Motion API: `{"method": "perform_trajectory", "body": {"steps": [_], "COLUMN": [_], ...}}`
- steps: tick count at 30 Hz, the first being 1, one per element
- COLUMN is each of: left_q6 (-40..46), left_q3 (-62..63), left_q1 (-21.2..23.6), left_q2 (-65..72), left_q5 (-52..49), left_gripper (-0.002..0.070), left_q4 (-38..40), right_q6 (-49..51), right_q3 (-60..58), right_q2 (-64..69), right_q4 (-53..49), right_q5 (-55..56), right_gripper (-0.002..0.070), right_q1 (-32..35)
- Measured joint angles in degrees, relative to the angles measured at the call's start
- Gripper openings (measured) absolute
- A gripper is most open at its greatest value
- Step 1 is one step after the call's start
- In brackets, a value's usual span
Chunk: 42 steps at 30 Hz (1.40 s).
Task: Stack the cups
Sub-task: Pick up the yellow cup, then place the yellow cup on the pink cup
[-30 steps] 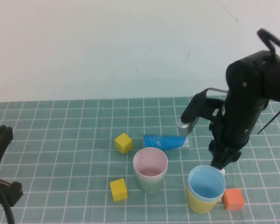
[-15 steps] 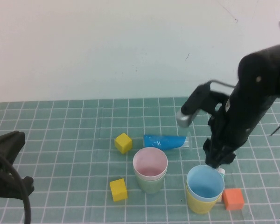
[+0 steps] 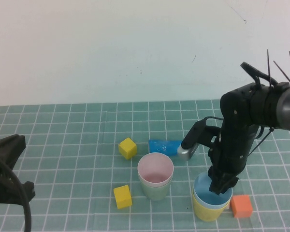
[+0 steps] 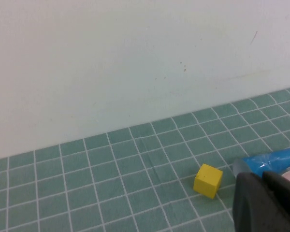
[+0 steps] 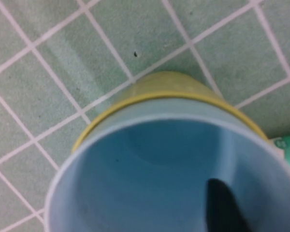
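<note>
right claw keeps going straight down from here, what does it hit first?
Likely the light blue cup nested in the yellow cup: the right claw points down at its rim. The left claw sits parked far left.

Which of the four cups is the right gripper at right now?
The light blue cup, nested in the yellow cup: the right gripper reaches into its rim. The pink-in-green pair sits apart, and the left gripper is parked far left.

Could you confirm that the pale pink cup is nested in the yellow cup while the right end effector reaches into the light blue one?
Not quite: in the high view the smooth pale pink plastic cup sits in the pale green cup. The yellow cup holds the light blue cup, where the right end effector reaches. The left end effector is parked at the table's left edge.
</note>
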<state>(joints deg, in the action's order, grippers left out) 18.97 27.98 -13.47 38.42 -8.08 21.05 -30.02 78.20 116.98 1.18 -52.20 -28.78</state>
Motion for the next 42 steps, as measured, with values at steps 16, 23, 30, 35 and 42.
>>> {"method": "perform_trajectory", "body": {"steps": [16,23,30,35,42], "left_q6": [0.1,0.1,0.1,0.1,0.1], "left_q3": [0.0,0.0,0.0,0.0,0.0], "left_q1": [0.0,0.0,0.0,0.0,0.0], "left_q2": [0.0,0.0,0.0,0.0,0.0], "left_q5": [0.8,0.8,0.9,0.9,1.0], "left_gripper": [-0.0002,-0.0002,-0.0002,-0.0002,-0.0002], "left_q4": [0.4,0.8,0.8,1.0,1.3], "right_q6": [-2.1,-7.5,-8.1,-8.2,-8.6], "right_q3": [19.0,27.4,27.5,27.5,27.5], "right_q2": [0.6,0.0,4.2,5.8,6.0], "right_q4": [-4.6,10.2,11.3,10.4,9.7], "right_q5": [-11.8,-11.0,-10.4,-10.4,-9.3], "right_gripper": [0.0031,0.0031,0.0031,0.0031,0.0059], "right_q1": [0.1,-1.7,-3.9,-3.9,-3.9]}}
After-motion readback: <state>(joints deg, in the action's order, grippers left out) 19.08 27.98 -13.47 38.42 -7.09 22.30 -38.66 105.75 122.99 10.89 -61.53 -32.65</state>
